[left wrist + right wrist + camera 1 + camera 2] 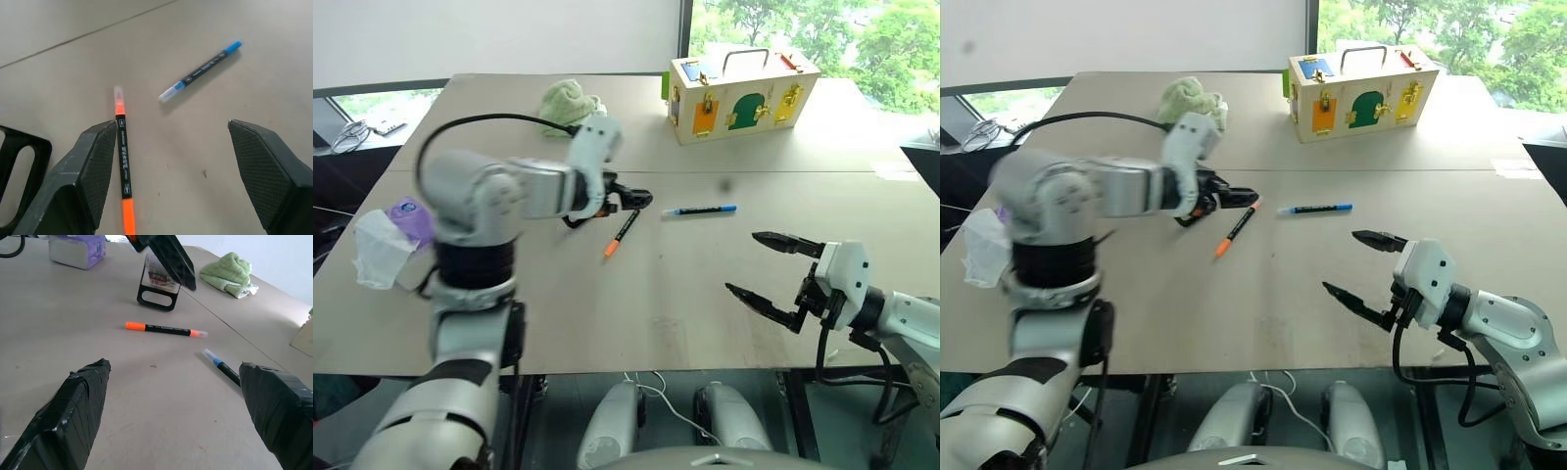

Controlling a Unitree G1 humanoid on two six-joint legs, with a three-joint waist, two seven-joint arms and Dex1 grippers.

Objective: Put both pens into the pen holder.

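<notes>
We note a tan table (636, 313) made of two panels, with a seam running across it. At the far side stands a pale wooden box (744, 95) with a metal handle, brass latches and coloured door panels. A crumpled green cloth (570, 104) lies near the far edge, well apart from the box. At the table's left edge sits what appears to be a purple tissue pack (408, 217), white tissue (380, 250) pulled out beside it. Cables (350, 134) lie on the dark ledge beyond.

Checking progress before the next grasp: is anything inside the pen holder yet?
No pen yet. The left gripper covers part of the pen holder. Both pens lie on the table: orange pen, blue pen.
</notes>
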